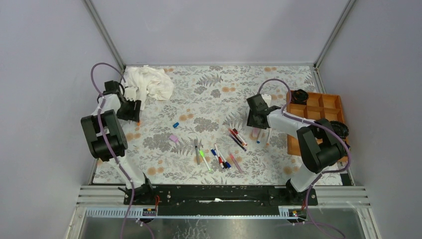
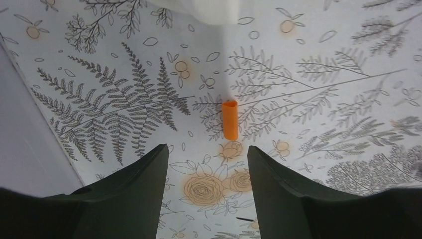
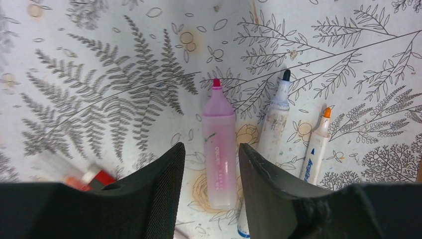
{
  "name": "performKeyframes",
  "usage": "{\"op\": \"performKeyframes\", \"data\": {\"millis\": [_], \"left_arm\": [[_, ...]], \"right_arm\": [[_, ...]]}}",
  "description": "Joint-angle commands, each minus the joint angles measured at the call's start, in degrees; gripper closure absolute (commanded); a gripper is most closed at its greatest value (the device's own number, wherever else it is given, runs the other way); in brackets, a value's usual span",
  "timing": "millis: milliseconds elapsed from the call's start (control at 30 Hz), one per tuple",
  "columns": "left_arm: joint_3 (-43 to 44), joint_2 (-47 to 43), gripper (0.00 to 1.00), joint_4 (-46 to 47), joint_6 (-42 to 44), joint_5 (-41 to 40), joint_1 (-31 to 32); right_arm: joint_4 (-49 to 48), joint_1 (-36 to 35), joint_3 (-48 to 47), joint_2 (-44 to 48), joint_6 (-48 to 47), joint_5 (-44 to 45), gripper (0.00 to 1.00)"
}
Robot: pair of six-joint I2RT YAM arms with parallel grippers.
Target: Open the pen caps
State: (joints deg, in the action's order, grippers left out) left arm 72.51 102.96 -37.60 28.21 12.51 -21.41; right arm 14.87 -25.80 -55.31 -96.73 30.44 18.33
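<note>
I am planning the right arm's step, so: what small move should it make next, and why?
Probably lift the right jaws straight up and away. They stand open over the pink translucent plastic highlighter, which lies with its tip already bare, like the two white marker pens beside it; nothing is held.

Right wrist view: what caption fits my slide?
Open claw above an uncapped pink highlighter, with black-tipped marker and orange-tipped marker alongside.

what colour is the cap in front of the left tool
Orange cap; left wrist view shows it best.
</note>
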Motion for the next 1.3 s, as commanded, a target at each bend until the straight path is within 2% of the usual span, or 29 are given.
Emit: {"op": "performKeyframes", "data": {"millis": [0, 233, 500, 667, 833, 967, 1100, 1267], "left_arm": [[0.3, 2.3, 0.33, 4.3, -1.9, -1.2, -0.7], [0.7, 8.3, 0.36, 6.2, -3.3, 1.9, -2.1], [-1.0, 11.1, 0.51, 4.8, -2.4, 11.8, -2.3], [-1.9, 11.2, 0.61, 0.5, -1.3, 19.6, -1.1], [-5.5, 8.1, 0.66, 0.7, -1.2, 20.5, 0.8], [-8.0, 6.9, 0.71, 1.4, -2.0, 18.9, 2.1], [-10.2, 5.1, 0.73, 1.9, -2.6, 19.6, 3.6], [-6.2, -1.3, 0.60, -5.2, -2.7, 25.2, 7.1]], "right_arm": [[0.1, 0.3, 0.6, 5.3, -0.2, -3.1, 0.48], [1.3, 0.3, 1.5, 9.1, -0.3, -5.3, 0.49], [3.9, 0.2, 0.7, 11.4, 0.4, -5.7, 0.56], [4.9, 0.2, 0.2, 12.6, 0.9, -6.3, 0.63], [5.5, 0.2, -0.1, 12.8, 1.2, -6.7, 0.71], [5.5, 0.2, -0.1, 13.2, 1.3, -7.0, 0.73], [5.3, 0.2, 0.0, 14.0, 1.2, -8.0, 0.72], [5.5, 0.2, -0.3, 15.3, 0.7, -8.4, 0.57]]}}
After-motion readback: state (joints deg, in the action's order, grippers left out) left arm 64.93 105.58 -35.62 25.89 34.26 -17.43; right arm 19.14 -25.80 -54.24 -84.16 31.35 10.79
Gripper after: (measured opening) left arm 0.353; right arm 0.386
